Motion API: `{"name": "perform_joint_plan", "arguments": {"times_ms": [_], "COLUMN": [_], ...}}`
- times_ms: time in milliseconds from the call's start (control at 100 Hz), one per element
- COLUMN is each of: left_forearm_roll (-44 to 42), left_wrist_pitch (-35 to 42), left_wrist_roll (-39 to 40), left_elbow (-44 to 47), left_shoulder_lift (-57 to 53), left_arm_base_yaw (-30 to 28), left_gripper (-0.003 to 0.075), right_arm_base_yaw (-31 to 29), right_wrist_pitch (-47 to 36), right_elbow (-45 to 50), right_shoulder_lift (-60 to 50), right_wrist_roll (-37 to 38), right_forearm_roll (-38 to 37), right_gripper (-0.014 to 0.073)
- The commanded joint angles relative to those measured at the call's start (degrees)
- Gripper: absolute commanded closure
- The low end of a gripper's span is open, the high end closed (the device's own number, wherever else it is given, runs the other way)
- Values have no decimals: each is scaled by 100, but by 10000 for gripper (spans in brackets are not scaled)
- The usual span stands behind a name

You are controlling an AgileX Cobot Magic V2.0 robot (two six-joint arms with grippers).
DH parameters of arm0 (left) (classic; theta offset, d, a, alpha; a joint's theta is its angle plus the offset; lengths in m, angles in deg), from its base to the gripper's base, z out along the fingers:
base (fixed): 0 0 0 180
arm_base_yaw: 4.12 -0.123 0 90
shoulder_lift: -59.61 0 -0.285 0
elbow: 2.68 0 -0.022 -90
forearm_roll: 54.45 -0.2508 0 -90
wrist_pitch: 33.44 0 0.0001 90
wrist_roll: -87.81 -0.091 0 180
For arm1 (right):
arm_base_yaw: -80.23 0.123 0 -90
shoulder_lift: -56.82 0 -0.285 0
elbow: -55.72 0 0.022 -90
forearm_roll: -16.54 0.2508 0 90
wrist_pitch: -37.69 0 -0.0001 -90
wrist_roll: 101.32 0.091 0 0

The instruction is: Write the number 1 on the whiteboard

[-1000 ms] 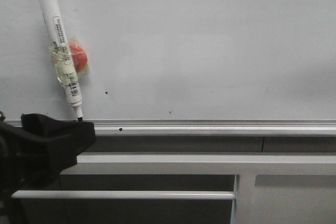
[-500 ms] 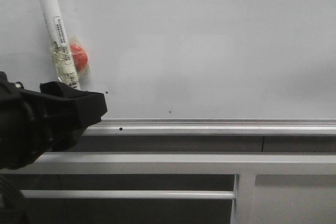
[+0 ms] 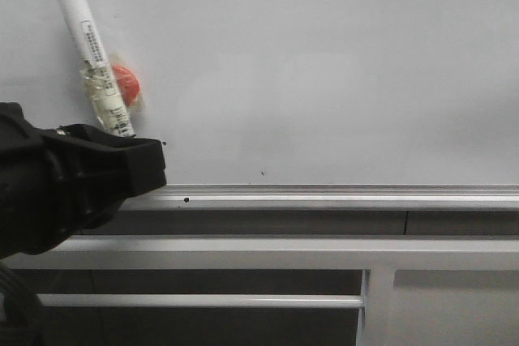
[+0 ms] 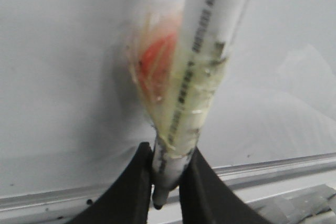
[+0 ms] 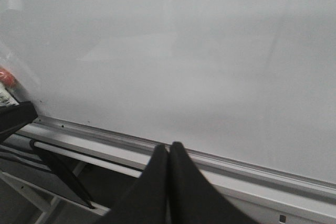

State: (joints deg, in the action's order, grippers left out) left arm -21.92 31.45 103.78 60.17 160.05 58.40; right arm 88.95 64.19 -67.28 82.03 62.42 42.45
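Note:
The whiteboard fills the front view, with its silver rail along the lower edge. A white marker pen with a black cap leans on the board at the far left, taped to a red round magnet. My left gripper covers the pen's lower end. In the left wrist view the left gripper is shut on the marker pen just above its tip. My right gripper is shut on nothing, close to the rail. The number 1 is not in view.
Below the rail runs a grey metal frame with a thin horizontal bar and an upright post. Small black specks dot the board's lower part. My left arm's tip shows in the right wrist view.
My left gripper rose from below the rail to the marker's lower end and shut on it. The marker shifted slightly up and left.

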Motion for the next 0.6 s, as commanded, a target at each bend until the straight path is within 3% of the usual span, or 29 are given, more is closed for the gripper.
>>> {"name": "perform_joint_plan", "arguments": {"times_ms": [0,180,340,460,590], "left_forearm_roll": [-493,-1935,-2267,-2591,-2571], "left_wrist_pitch": [1444,1347,927,767,-735], "left_wrist_roll": [-29,-686,-713,-997,-1847], "left_elbow": [-111,-111,-111,-133,-412], "left_shoulder_lift": [-120,-120,-120,-217,-582], "left_arm_base_yaw": [-4,-4,-4,-4,-4], "left_gripper": [741,741,741,741,741], "right_arm_base_yaw": [109,633,1538,2298,3297], "right_wrist_pitch": [-388,106,390,684,755], "right_elbow": [-218,-601,-1191,-1618,-1952], "right_shoulder_lift": [95,235,737,1249,1636], "right_wrist_roll": [-100,-986,-1342,-1353,-1326], "right_forearm_roll": [50,50,-32,-722,-1280], "right_gripper": [646,646,646,646,627]}}
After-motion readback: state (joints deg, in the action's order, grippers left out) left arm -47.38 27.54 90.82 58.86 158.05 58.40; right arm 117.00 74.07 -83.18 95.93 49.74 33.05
